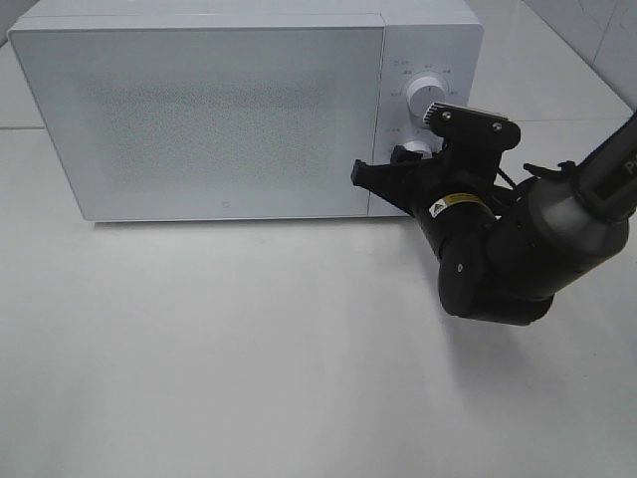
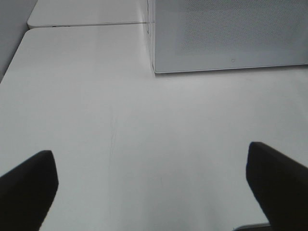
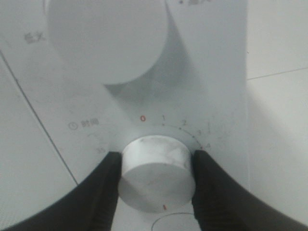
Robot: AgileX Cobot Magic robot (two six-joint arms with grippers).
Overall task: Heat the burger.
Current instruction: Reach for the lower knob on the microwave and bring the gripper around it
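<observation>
The burger is out of view; the white microwave (image 1: 219,110) stands with its door closed. My right gripper (image 1: 410,157) reaches to the control panel and is shut on the lower timer knob (image 3: 156,173), one black finger (image 3: 103,192) on each side of it. The knob's red mark (image 3: 164,207) points away from the red 0 (image 3: 142,118) on the dial scale. My left gripper (image 2: 149,159) hangs open over the bare white table (image 2: 120,110) with nothing between its fingers, well in front of the microwave (image 2: 226,33).
A larger upper knob (image 1: 430,88) sits just above the timer knob on the panel. The right arm's black body (image 1: 498,259) fills the space in front of the microwave's right end. A table seam (image 2: 86,23) runs behind the left side.
</observation>
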